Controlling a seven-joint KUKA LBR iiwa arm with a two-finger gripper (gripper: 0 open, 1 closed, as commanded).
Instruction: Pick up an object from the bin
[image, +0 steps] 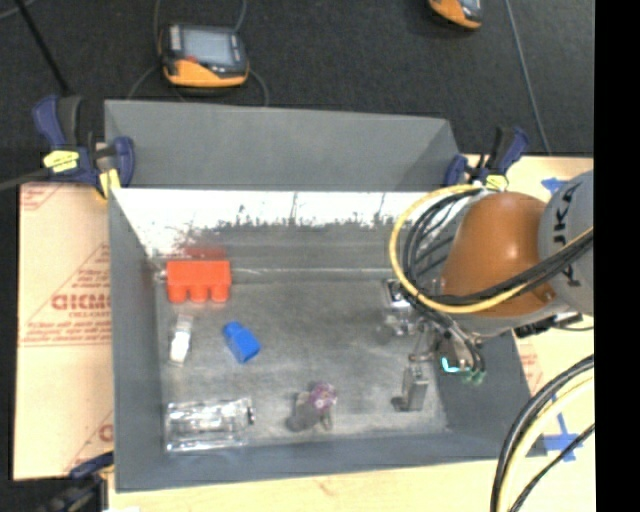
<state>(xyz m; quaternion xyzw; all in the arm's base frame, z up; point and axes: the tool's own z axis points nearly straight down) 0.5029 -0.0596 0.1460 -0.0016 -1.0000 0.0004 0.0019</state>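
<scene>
A dark floor (330, 60) lies behind a grey metal bin (280, 150), whose far wall is scuffed white along its lower edge. The arm (495, 245) enters from the right with an orange cover at the wrist and loops of black and yellow cable (408, 235) round it. It hangs over the bin's right end. Below it the gripper (410, 385) sits low over bare floor in the near right corner, with nothing seen between its jaws; I cannot tell whether it is spread or pressed together. The loose things lie well apart from one another. The clear plastic packet (208, 421) lies flat in the near left corner, its long axis running left to right along the near wall. The orange block (198, 280) sits toward the far left, also lengthwise left to right, with three rounded lobes on its near edge. The blue piece (240, 341), short and stubby, lies slantwise, its long axis running from far left to near right. The dark lump with a purple patch (315, 405) lies by the near wall and is the thing nearest to the gripper, off to its left and not touching it; its shape is too small to tell a direction. The small white piece (180, 343) lies left of the blue piece, its long axis running from far to near.
</scene>
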